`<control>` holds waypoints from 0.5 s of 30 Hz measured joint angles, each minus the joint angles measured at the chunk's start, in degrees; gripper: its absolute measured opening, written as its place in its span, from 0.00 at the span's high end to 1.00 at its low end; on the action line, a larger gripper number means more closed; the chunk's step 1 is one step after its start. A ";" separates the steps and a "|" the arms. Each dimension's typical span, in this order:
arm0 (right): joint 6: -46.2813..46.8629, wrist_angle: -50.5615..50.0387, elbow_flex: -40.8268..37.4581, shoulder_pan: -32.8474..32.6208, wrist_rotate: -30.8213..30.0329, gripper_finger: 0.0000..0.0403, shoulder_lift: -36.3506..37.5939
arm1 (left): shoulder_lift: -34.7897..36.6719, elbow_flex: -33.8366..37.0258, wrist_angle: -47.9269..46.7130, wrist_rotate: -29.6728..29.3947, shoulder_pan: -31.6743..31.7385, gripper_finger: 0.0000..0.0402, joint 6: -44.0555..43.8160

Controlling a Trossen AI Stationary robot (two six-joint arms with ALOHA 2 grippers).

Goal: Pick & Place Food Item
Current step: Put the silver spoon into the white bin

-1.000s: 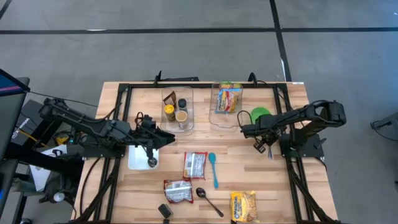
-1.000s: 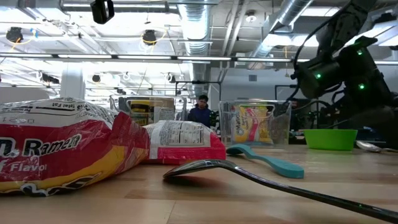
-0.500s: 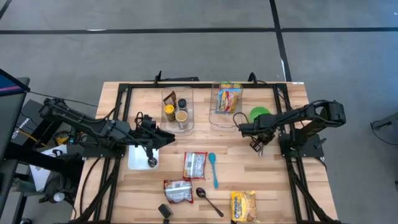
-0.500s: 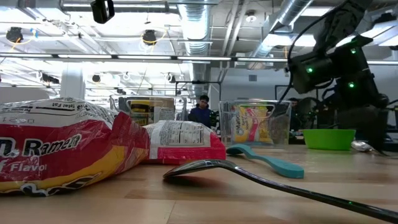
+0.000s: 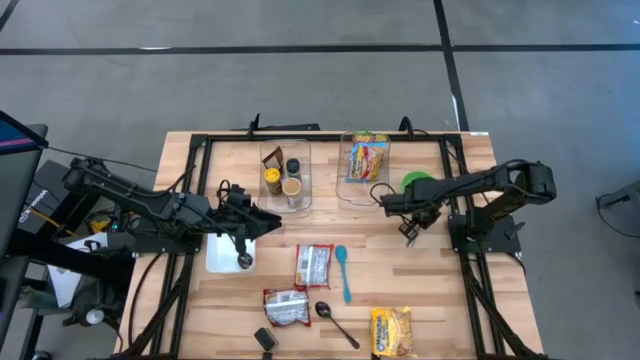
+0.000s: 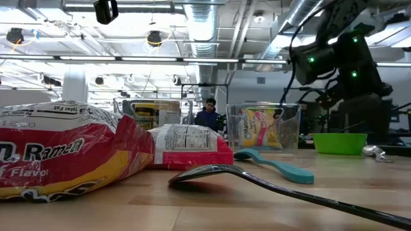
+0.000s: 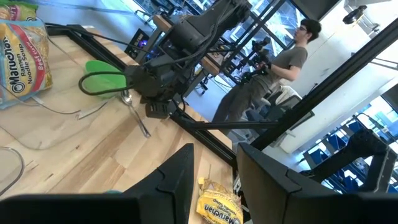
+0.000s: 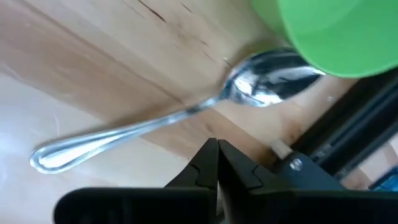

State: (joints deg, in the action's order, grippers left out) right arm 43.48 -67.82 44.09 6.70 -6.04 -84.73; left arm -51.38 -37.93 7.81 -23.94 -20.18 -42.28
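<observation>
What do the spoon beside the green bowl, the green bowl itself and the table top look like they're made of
The spoon looks like polished metal, probably stainless steel: its bowl mirrors its surroundings. The green bowl looks like plastic: even, opaque colour with a soft matte sheen, though glazed ceramic can't be ruled out. The table top looks like light wood with a smooth finish: grain streaks and board seams show.

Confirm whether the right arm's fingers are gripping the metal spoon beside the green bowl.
No. The right gripper has its fingers pressed together and empty, above the metal spoon lying on the table by the green bowl.
</observation>
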 joint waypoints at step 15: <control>29.63 -3.49 6.43 -7.69 1.14 1.00 2.33 | 0.01 0.00 -0.04 0.00 0.00 0.71 0.00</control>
State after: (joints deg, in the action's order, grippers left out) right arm 73.11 -71.31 50.52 -0.99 -4.91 -82.40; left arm -51.37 -37.93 7.77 -23.94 -20.17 -42.28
